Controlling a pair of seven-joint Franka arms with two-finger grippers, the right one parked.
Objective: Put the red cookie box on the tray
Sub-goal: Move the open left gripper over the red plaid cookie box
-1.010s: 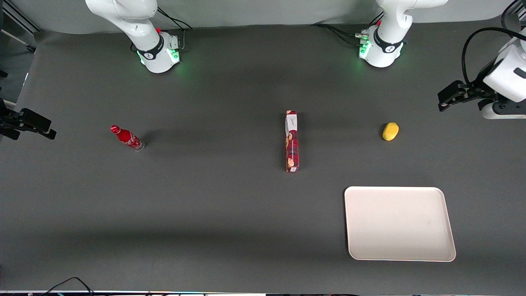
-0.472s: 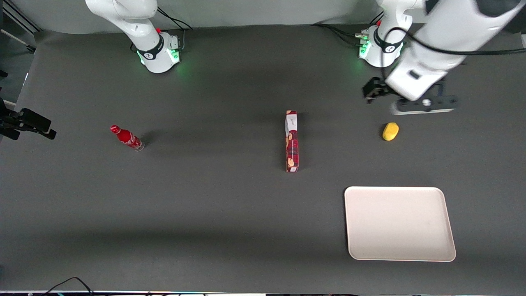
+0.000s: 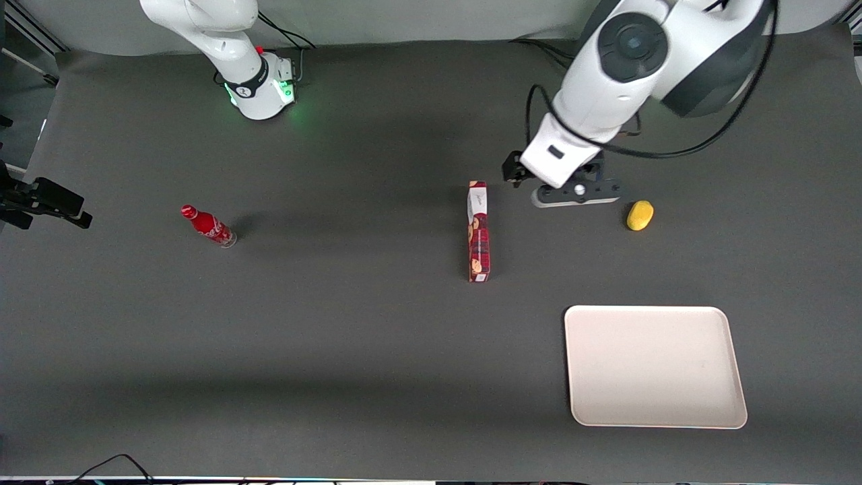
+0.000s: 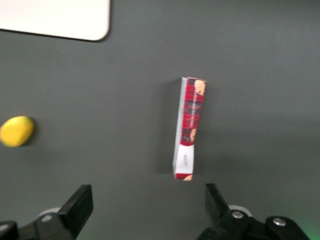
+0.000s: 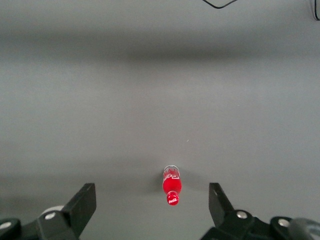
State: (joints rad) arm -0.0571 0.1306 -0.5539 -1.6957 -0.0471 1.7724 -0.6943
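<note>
While the tray (image 3: 654,366) lies bare nearest the front camera, the red cookie box (image 3: 478,231) rests flat mid-table, well apart from it. Beside the box's labelled end hovers the gripper (image 4: 147,212), fingers spread wide, holding nothing: the approach step. Next, centre over the box and descend.

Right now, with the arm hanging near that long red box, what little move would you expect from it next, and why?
Probably a short slide toward the long narrow red plaid cookie box, then a descent over it. The gripper is open and hovers above the bare table beside the box's white-label end, not yet over it. The box lies flat, untouched, apart from the large cream-white tray, so grasping comes first.
</note>
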